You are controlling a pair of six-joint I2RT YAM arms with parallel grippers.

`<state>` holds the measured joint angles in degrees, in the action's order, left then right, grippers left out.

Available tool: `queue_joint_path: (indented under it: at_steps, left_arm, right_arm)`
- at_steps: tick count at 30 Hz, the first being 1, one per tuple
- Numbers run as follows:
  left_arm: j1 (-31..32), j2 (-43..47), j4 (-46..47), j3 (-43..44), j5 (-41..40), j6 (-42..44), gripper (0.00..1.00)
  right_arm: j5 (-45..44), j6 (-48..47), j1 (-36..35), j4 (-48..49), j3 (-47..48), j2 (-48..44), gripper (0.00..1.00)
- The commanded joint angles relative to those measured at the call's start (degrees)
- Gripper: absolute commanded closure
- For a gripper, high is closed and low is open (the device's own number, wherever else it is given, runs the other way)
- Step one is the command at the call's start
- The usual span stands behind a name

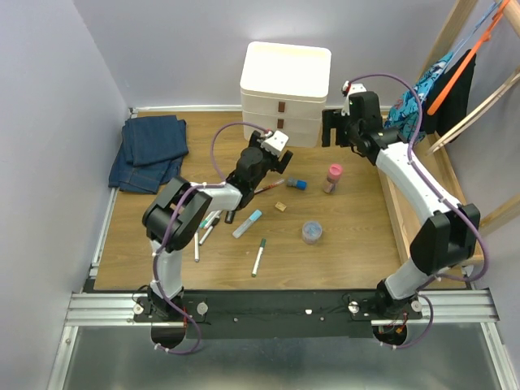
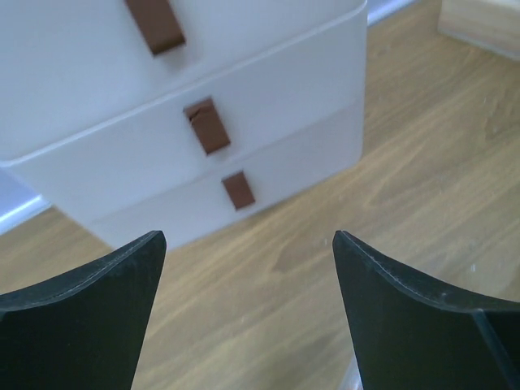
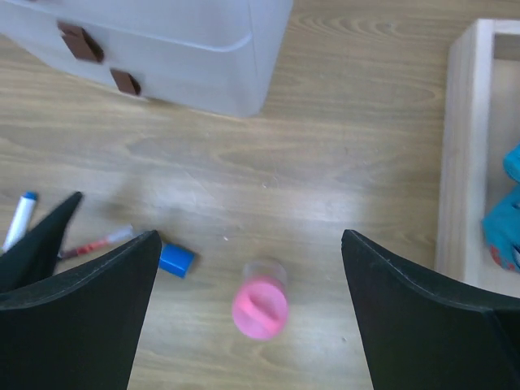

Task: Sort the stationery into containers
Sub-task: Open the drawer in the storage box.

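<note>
The cream three-drawer cabinet (image 1: 284, 89) stands at the back with all its drawers pushed in; its brown handles (image 2: 207, 126) fill the left wrist view. My left gripper (image 1: 286, 162) (image 2: 248, 236) hovers open just in front of it, empty. My right gripper (image 1: 329, 128) (image 3: 250, 236) hangs open and empty beside the cabinet, above a pink-lidded clear tube (image 1: 332, 177) (image 3: 260, 307). On the table lie a blue-capped piece (image 1: 298, 184) (image 3: 176, 259), a tan eraser (image 1: 280, 206), a round clear jar (image 1: 312, 232), a light-blue highlighter (image 1: 247, 223), a green-capped pen (image 1: 259, 256) and more pens (image 1: 207, 223) by the left arm.
Folded blue jeans (image 1: 150, 150) lie at the back left. A shallow wooden tray (image 1: 398, 211) (image 3: 463, 162) runs along the right side, with clothes on a wooden rack (image 1: 455, 73) beyond it. A red pen (image 3: 93, 244) lies left of the blue-capped piece.
</note>
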<state>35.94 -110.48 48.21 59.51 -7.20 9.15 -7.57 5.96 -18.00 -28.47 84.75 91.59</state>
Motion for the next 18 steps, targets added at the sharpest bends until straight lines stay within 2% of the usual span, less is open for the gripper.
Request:
queue_joint_path:
  at_steps: [1, 3, 4, 6, 9, 18]
  left_arm:
    - [0.5, -6.1, 5.9, 7.0, -3.4, -2.1, 0.16]
    - [0.5, -7.7, 4.9, 9.1, -2.5, -1.5, 0.26]
    - [0.5, -9.0, 2.5, 11.5, -2.1, -1.5, 0.34]
    - [0.4, -10.3, -0.8, 13.8, -3.5, -3.2, 0.4]
    - [-0.4, -10.8, -8.3, 17.7, -6.6, -10.3, 0.4]
    - [-1.2, -14.2, -31.2, 29.7, -5.2, -17.7, 0.39]
  right_arm:
    - [3.4, 4.1, 0.7, 4.3, 3.8, 4.4, 0.0]
    - [3.5, 3.7, 0.9, 4.9, 4.5, 5.0, 0.0]
    - [3.3, 3.7, 1.1, 5.2, 4.5, 5.4, 0.0]
    - [2.6, 4.1, 1.4, 5.9, 4.8, 5.8, 0.0]
    - [2.4, 5.1, 2.2, 6.0, 5.9, 6.3, 0.0]
    - [3.4, 7.0, 4.6, 6.8, 9.4, 8.3, 0.0]
